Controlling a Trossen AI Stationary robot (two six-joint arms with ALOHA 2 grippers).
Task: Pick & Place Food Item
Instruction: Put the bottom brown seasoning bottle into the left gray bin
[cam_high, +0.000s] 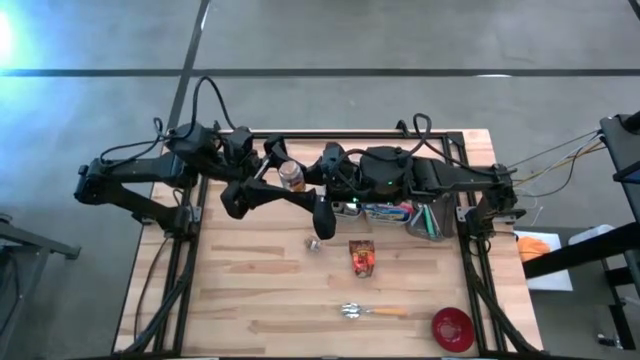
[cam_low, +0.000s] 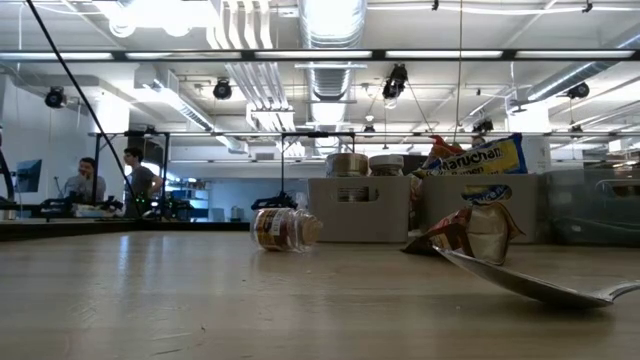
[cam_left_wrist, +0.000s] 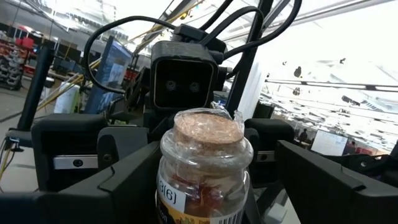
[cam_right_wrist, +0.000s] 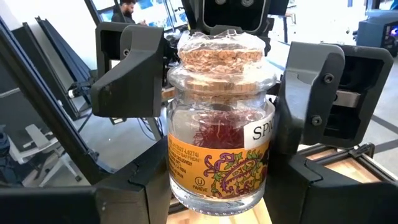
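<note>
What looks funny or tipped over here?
A small jar lies tipped on its side on the table. A spice jar is up in the air, held by the right gripper, the left gripper open around it.

Both end effectors (cam_high: 268, 170) (cam_high: 312, 176) raised, facing.

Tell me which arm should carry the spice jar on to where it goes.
Right. The right gripper is shut on the lower part of the jar and bears it. The left gripper is open, its fingers standing beside the glass, so it appears to have no hold.
</note>
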